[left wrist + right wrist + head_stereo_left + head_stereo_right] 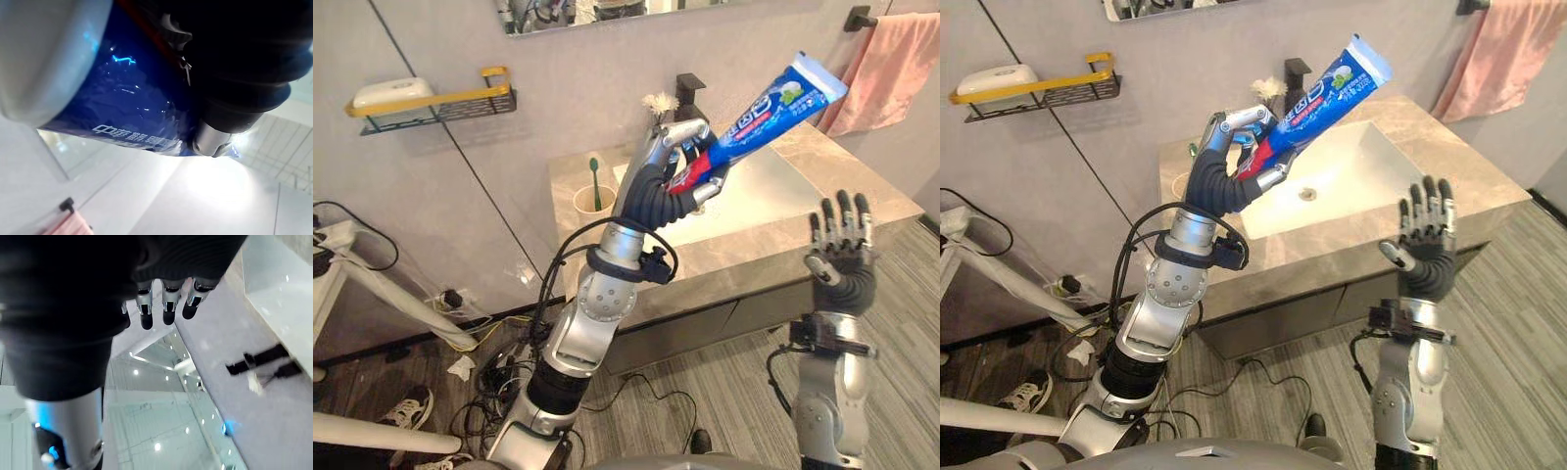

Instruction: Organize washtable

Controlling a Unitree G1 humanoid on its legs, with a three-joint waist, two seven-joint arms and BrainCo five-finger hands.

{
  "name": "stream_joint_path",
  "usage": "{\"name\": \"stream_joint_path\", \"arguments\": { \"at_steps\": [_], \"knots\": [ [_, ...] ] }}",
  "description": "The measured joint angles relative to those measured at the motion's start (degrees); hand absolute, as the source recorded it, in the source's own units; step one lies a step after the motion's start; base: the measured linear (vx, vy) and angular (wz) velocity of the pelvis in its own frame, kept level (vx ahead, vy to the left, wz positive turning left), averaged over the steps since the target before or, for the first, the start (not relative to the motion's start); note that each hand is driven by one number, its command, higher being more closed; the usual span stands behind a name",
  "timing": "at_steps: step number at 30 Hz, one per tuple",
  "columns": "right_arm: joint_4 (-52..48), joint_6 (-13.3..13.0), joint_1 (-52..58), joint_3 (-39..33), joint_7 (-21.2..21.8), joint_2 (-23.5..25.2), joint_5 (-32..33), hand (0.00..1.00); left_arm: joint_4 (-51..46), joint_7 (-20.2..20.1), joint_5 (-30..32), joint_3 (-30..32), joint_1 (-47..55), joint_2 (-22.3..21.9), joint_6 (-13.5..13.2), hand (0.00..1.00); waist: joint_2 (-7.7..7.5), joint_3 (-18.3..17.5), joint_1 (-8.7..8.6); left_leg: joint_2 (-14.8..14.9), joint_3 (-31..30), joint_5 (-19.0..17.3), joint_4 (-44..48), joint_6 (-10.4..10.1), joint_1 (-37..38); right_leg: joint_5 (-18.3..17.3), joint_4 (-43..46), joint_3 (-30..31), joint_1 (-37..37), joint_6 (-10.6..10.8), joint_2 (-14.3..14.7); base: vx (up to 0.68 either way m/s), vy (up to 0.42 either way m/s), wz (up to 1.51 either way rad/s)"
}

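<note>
The tube (759, 117) is off the tabletop, held up in the middle of the frame and slanting toward the upper right, with its flat crimped end highest. The left hand (668, 162) has its fingers and thumb curled round the tube's lower, red end. That is probably the cap end, though the fingers hide it. The tube looks light, soft and glossy, so a hard squeeze would buckle it or push paste out, and a loose hold could let it slide. The firmer shoulder near the cap is the safer place to grip, which is roughly where the hand has it now.

Below the tube lies the sink (773, 181), sunk into the stone tabletop (724, 259). A cup (587, 204) with a toothbrush (594, 176) stands at the tabletop's left end, close to its edge, and the faucet (688, 93) rises just behind the hand. The strip in front of the sink is narrow. The flat areas to the left and right give more room to set things down.

The right hand (840, 245) is raised at lower right with fingers straight and empty, in front of the tabletop's edge. A towel (891, 69) hangs at upper right and a shelf (440, 106) is at upper left, both well apart from the tube.
</note>
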Motion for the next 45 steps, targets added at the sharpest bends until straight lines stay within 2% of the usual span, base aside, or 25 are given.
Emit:
{"name": "stream_joint_path", "arguments": {
  "at_steps": [4, 7, 16, 22, 28, 31, 35, 45],
  "knots": [
    [0.05, 0.09, -3.03, 5.37, 2.14, -0.02, 7.5, 0.0, 0.62, 1.3, 0.0, -0.12, 0.0, 0.0, 0.0, 1.0, -1.05, -0.65, 0.54, 0.0, -1.16, 1.24, -1.38, 0.0, 0.02, -0.13, -0.01, -1.35, 0.16, -0.2, 0.1, -0.01, -0.022, 0.18],
    [0.17, 0.09, -4.66, 6.81, 2.4, -0.05, 9.62, 0.0, 1.21, 1.92, 0.0, -0.49, 0.0, 0.02, 0.01, 1.0, -1.12, -0.68, 1.37, -0.19, -1.67, 1.89, -2.24, 0.05, 0.56, -0.18, -0.01, -1.92, 0.63, -0.24, 0.02, -0.01, -0.003, 0.1],
    [4.1, 0.14, -11.19, 11.67, 2.5, -0.19, 15.28, 0.0, 3.68, 2.28, 0.0, -4.62, -0.01, 0.14, 0.03, 1.0, -1.73, -1.0, 1.51, -0.34, -2.62, 3.31, -4.29, 0.05, 1.07, -0.35, -0.04, -3.32, 0.83, -0.44, 0.06, 0.0, -0.005, 0.07],
    [4.65, 0.01, -15.72, 15.18, 2.87, -0.34, 23.86, 0.0, 6.95, 2.31, 0.0, -6.75, -0.16, -0.01, 0.01, 1.0, -2.04, -1.19, 1.68, -0.38, -3.08, 3.4, -4.38, 0.08, 0.97, -0.36, -0.05, -3.72, 0.93, -0.45, 0.03, 0.0, -0.001, 0.02],
    [8.63, 0.03, -19.12, 17.09, 2.77, -1.1, 25.93, 0.0, 7.66, 2.26, -0.01, -8.62, -0.8, -0.03, 0.04, 1.0, -2.18, -1.28, 2.12, -0.37, -3.14, 3.54, -4.42, 0.16, 0.94, -0.35, -0.05, -3.93, 1.02, -0.46, 0.01, 0.0, 0.0, 0.01],
    [8.62, -0.02, -20.29, 17.25, 2.78, -1.55, 26.58, 0.0, 7.66, 2.41, -0.03, -9.03, -1.34, -0.04, 0.01, 1.0, -2.2, -1.29, 2.89, -0.37, -3.17, 3.61, -4.43, 0.17, 0.96, -0.35, -0.05, -3.99, 1.07, -0.46, 0.01, 0.0, 0.0, 0.0],
    [8.62, 0.0, -21.7, 17.88, 2.8, -1.57, 28.09, 0.0, 7.66, 3.15, -1.03, -9.07, -1.33, -0.04, 0.02, 1.0, -2.37, -1.4, 3.01, -0.37, -3.2, 3.7, -4.5, 0.16, 0.96, -0.35, -0.05, -4.08, 1.1, -0.46, 0.0, 0.0, 0.0, 0.0],
    [8.62, -0.1, -22.18, 17.91, 2.75, -2.74, 28.14, 0.0, 8.6, 3.41, -1.3, -10.21, -1.31, 0.05, -0.02, 1.0, -3.62, -2.22, 3.15, -0.38, -3.26, 3.72, -4.52, 0.17, 0.97, -0.34, -0.06, -4.12, 1.13, -0.46, -0.02, 0.0, 0.0, 0.0]
  ]
}}
